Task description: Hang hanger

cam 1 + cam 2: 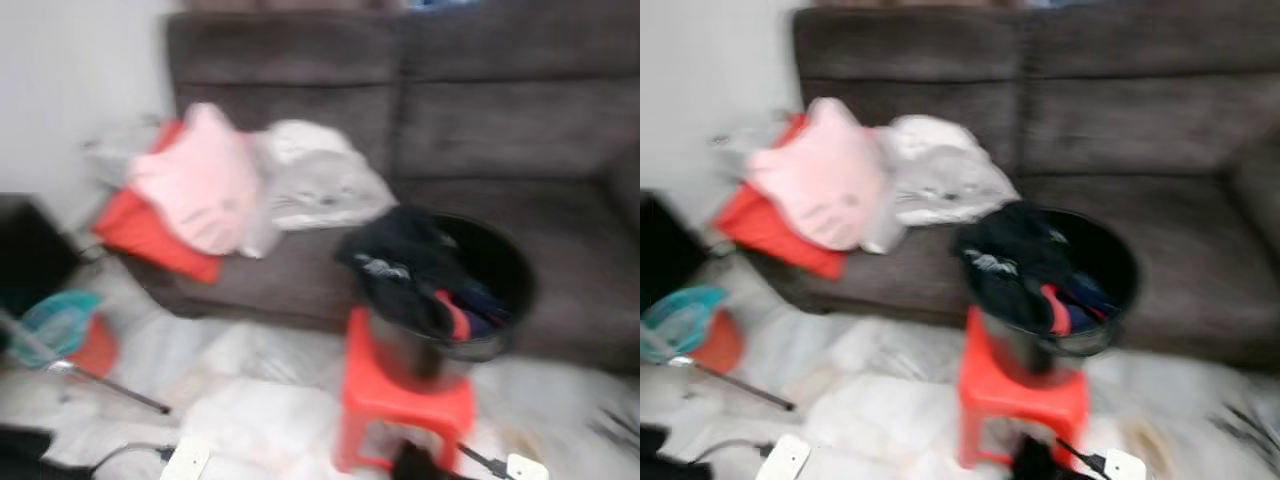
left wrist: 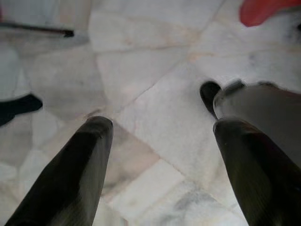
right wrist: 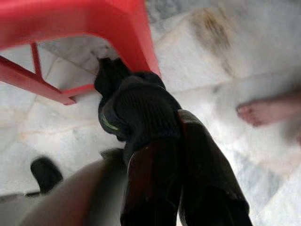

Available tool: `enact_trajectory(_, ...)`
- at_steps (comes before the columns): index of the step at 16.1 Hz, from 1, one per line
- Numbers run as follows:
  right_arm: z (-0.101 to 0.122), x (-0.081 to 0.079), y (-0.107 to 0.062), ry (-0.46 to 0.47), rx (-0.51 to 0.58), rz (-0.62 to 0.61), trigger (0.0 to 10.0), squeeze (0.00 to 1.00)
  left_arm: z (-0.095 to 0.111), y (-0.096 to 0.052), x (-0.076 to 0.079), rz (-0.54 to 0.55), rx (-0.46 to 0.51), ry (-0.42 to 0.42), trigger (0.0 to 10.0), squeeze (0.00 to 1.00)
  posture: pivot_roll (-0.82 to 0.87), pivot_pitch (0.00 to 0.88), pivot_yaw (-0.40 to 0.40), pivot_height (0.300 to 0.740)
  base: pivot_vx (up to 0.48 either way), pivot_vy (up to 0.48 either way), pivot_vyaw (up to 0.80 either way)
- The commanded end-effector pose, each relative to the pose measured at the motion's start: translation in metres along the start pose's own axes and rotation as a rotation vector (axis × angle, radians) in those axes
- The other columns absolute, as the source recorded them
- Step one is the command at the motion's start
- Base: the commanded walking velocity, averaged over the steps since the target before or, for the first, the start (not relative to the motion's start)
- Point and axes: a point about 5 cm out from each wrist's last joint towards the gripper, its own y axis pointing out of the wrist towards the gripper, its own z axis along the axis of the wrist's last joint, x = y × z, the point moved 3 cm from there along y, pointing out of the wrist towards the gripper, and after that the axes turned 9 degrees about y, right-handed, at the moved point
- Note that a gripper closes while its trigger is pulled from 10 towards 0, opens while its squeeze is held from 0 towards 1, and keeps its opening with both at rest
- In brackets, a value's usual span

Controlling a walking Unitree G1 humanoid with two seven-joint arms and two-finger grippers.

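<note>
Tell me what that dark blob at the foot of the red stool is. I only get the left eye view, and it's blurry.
Observer: It is likely what the right wrist view shows, a dark cloth pinched in the right gripper, beside a leg of the red stool.
Operator: Is the other gripper holding something too?
Observer: No. The left gripper is open with nothing between its fingers, above the marble floor.
Operator: Is anyone nearby?
Observer: Yes, a person's bare foot rests on the floor near the cloth.
</note>
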Motion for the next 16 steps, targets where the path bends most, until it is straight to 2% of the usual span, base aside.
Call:
enact_trajectory(1, -0.0026, -0.0075, -0.0005, 0.003, -0.004, 0.017, 10.0, 0.0, -0.0023, -0.0009, -0.0054, 0.009, -0.012, 0.006, 10.0, 0.0, -0.27, 0.0, 0.091, 0.74, 0.0, 0.0, 0.8)
enact_trajectory(16, -0.0025, -0.0093, -0.0007, -0.011, 0.007, 0.011, 10.0, 0.0, -0.0059, -0.0014, -0.0071, 0.013, -0.035, 0.023, 10.0, 0.0, -0.27, 0.0, 0.091, 0.74, 0.0, 0.0, 0.8)
